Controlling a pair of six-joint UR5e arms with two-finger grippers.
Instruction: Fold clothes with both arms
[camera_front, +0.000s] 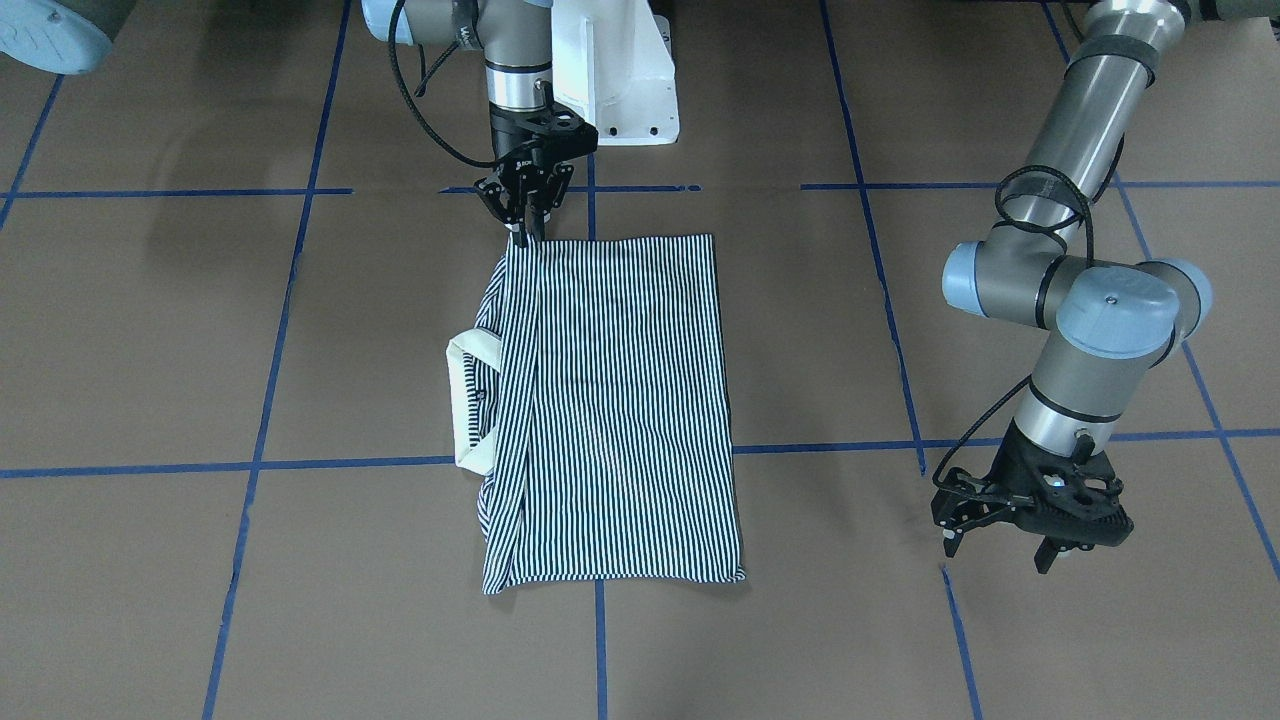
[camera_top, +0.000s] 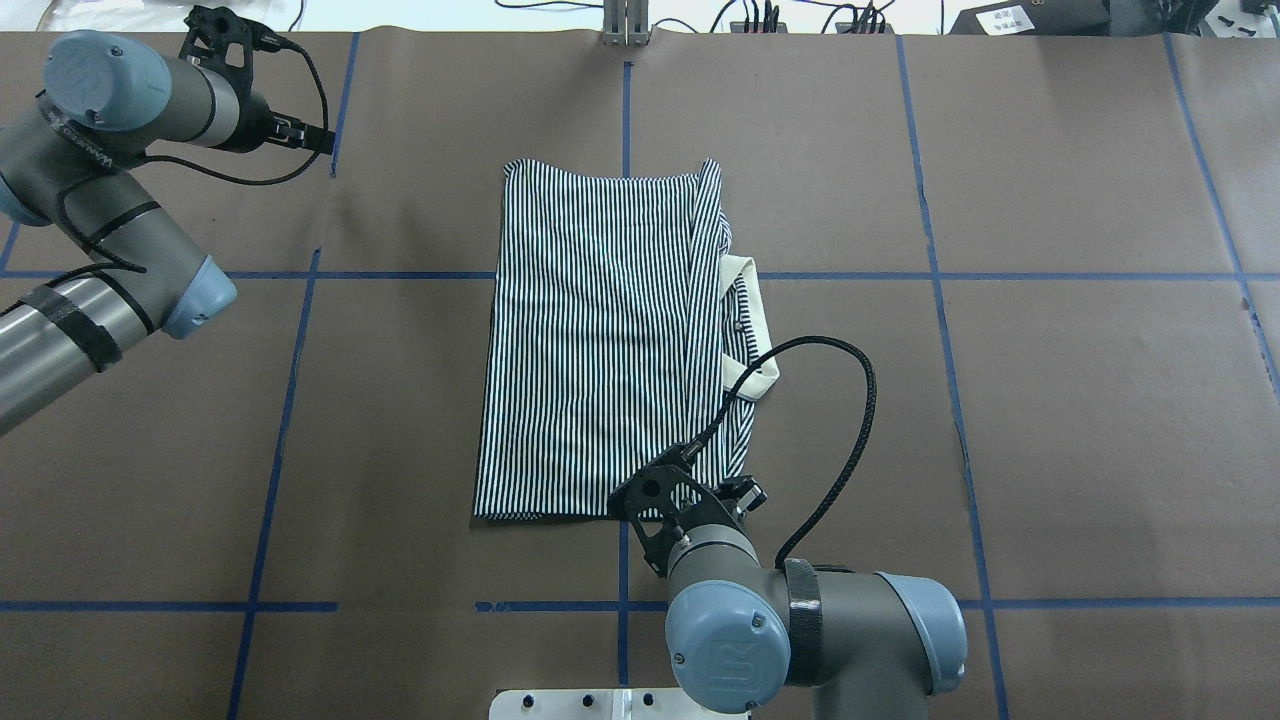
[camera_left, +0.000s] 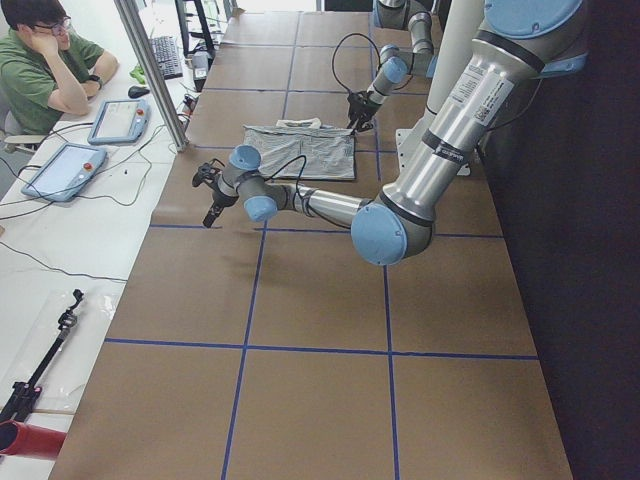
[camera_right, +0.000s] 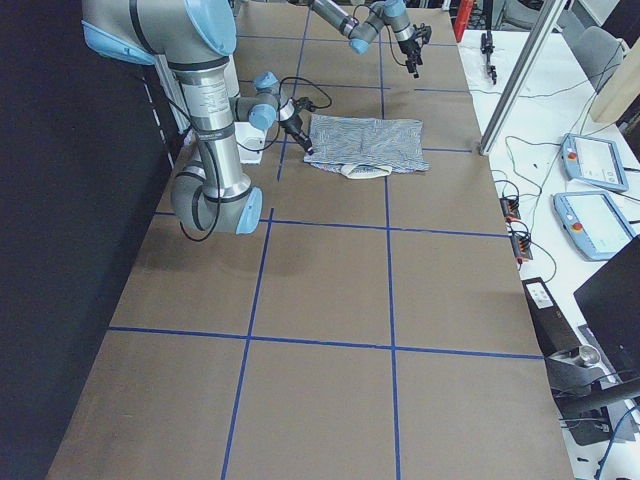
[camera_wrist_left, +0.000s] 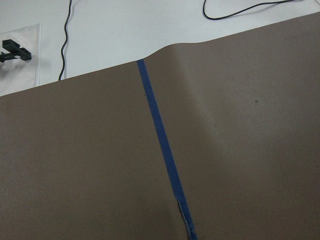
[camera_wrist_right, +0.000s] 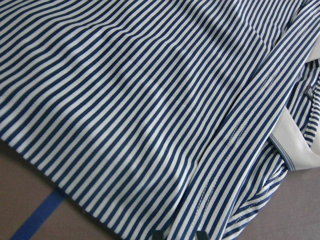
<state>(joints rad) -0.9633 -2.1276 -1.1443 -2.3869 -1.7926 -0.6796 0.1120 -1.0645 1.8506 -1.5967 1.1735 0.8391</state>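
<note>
The striped polo shirt (camera_front: 620, 400) lies folded into a long rectangle mid-table, its cream collar (camera_front: 465, 400) sticking out on my right side. My right gripper (camera_front: 527, 232) points down at the shirt's corner nearest the base, closing on the fabric edge. The right wrist view shows a striped hem (camera_wrist_right: 240, 150) running between the two fingertips (camera_wrist_right: 158, 235). From overhead, the right gripper (camera_top: 745, 492) sits at the shirt's (camera_top: 600, 340) near right corner. My left gripper (camera_front: 997, 552) hangs open and empty above bare table, far off to the shirt's left; overhead it (camera_top: 318, 140) is at the far left.
Brown paper with a blue tape grid (camera_wrist_left: 160, 130) covers the table. The white pedestal (camera_front: 620, 80) stands just behind the right gripper. A seated person (camera_left: 50, 70) and teach pendants (camera_left: 65, 170) are at a white side table beyond the far edge.
</note>
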